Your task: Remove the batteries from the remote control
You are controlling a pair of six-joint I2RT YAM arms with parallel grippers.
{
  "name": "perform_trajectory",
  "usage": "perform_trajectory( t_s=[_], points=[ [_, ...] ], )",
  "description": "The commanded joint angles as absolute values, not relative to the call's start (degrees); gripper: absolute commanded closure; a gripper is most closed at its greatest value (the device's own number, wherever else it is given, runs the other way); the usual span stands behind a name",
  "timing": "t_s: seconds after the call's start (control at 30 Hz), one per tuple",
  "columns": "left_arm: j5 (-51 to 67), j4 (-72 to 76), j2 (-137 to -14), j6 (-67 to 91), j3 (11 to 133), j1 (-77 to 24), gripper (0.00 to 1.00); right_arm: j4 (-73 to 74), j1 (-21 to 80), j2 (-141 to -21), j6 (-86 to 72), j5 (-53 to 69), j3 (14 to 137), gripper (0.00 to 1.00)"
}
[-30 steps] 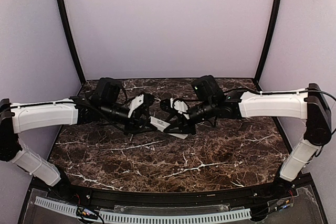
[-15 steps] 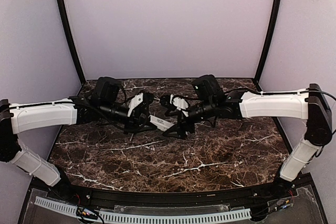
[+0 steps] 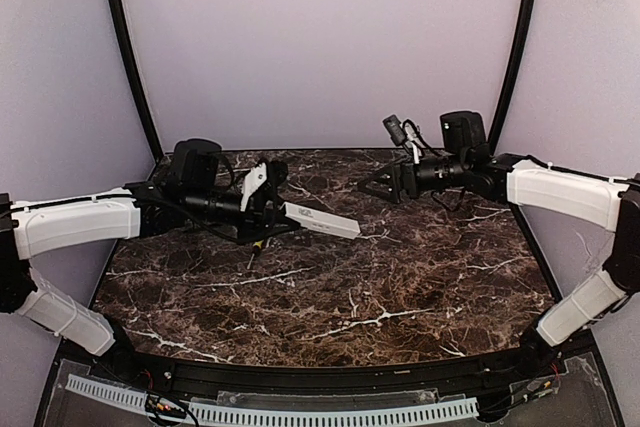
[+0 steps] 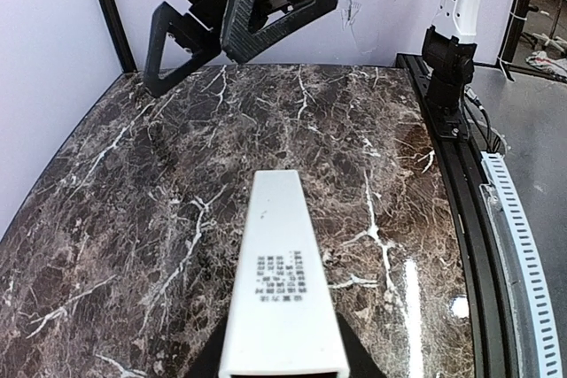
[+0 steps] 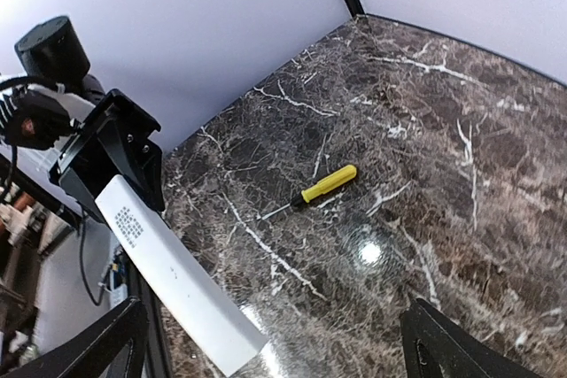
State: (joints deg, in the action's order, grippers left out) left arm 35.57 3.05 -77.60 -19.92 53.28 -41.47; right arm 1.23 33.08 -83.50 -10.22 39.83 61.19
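Note:
The remote control is a long white bar with small dark print, and it sticks out to the right of my left gripper, above the marble. That gripper is shut on its near end, with a dark finger on each side. The printed face of the remote control is turned up, and the far end is closed and plain. My right gripper hangs open at the back right, well away from the remote control, with nothing between its fingers. The batteries are out of view.
A yellow-handled screwdriver lies on the marble table under the left gripper. Black frame posts stand at the back corners, and a black rail runs along the table's near edge.
My right gripper has opened, let go of the remote's free end and pulled back up to the right rear. The left gripper keeps hold of the remote and has risen slightly.

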Motion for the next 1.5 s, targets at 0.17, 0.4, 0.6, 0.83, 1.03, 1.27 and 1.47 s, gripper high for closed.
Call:
perform_trajectory(
  t_s=[0.17,0.4,0.6,0.83,1.03,1.27,1.47],
  points=[
    [35.0,9.8,-79.6,-21.6,56.3,-41.6,1.0,0.3,26.3,-83.4,-34.9,52.8,58.8,0.02],
    [35.6,11.9,-81.2,-21.8,58.5,-41.5,1.0,0.7,24.7,-83.7,-44.1,50.5,59.7,0.03],
    [37.2,15.7,-82.6,-21.4,58.2,-41.5,1.0,4.1,24.6,-82.3,-45.4,51.5,60.4,0.01],
    [39.7,18.4,-83.8,-20.2,58.6,-41.4,1.0,0.4,24.9,-81.7,-49.7,58.1,58.4,0.01],
    [41.3,20.2,-84.9,-18.6,59.2,-41.4,1.0,-5.1,26.2,-82.5,-53.8,60.7,56.9,0.07],
    [42.1,21.6,-85.4,-17.9,59.5,-41.4,1.0,-6.7,28.6,-84.3,-55.5,60.8,56.5,0.14],
    [42.8,23.3,-86.3,-17.0,59.8,-41.4,1.0,-10.0,29.9,-85.0,-57.7,61.9,55.8,0.2]
  ],
)
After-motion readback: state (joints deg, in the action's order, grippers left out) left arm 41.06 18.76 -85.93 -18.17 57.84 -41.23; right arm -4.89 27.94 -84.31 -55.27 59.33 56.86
